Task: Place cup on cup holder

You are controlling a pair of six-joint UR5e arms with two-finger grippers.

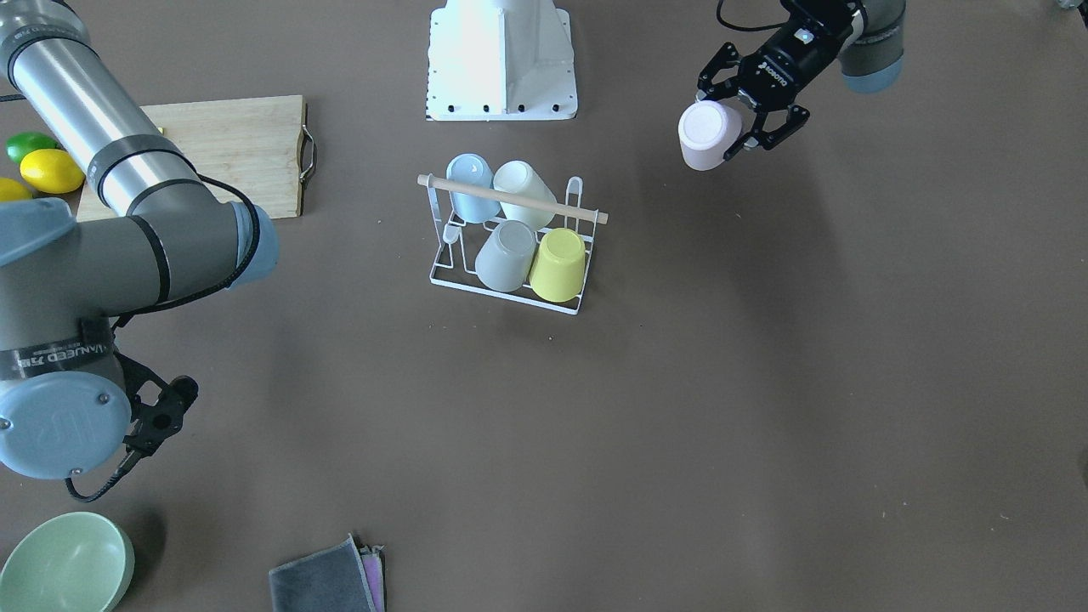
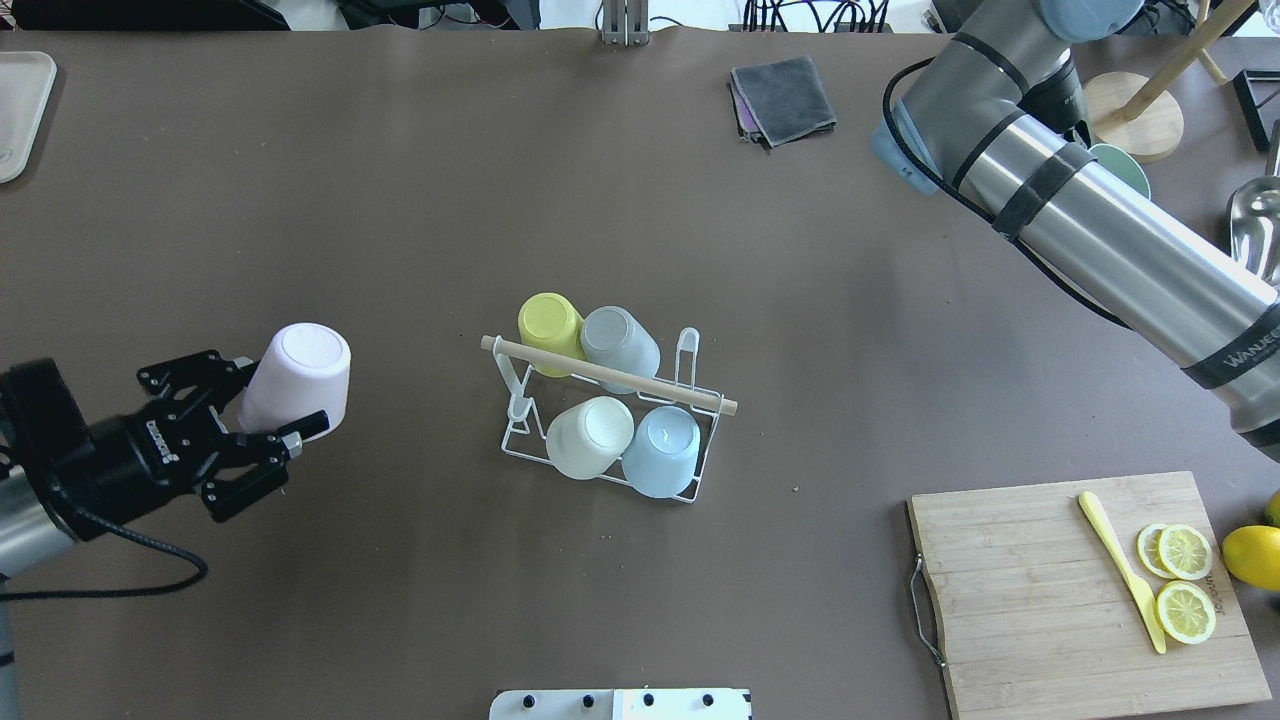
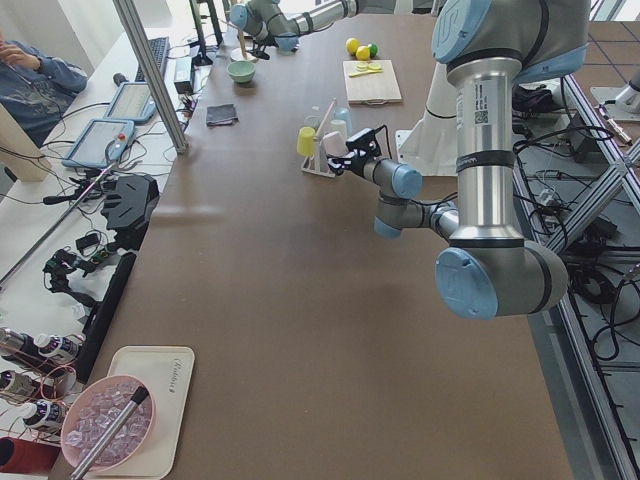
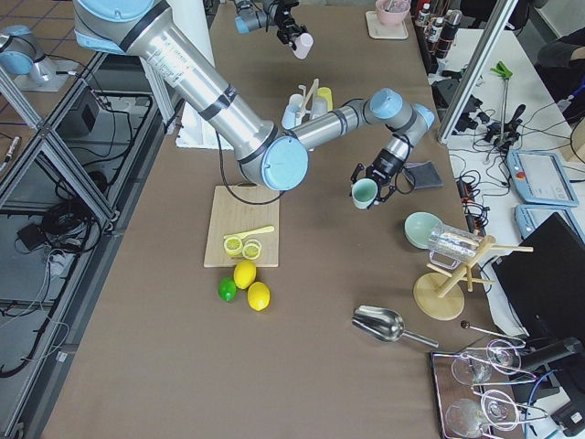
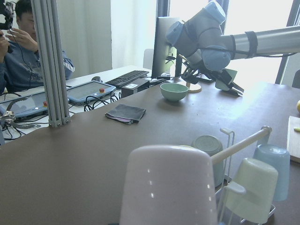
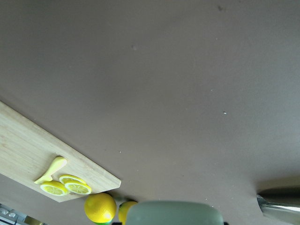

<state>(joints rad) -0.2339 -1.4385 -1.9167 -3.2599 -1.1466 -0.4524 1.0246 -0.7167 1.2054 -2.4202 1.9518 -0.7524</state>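
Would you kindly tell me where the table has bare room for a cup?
Bare: the stretch between the pink cup and the cup holder, and between the holder and the cutting board. Crowded: the partly filled holder and the board's end with lemon slices.

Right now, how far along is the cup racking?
Done: yellow cup, grey cup, cream cup and blue cup sit upturned on the rack. In hand: the left tool grips a pink cup clear of the rack; the right tool holds a green cup. Left: seating both on the free prongs.
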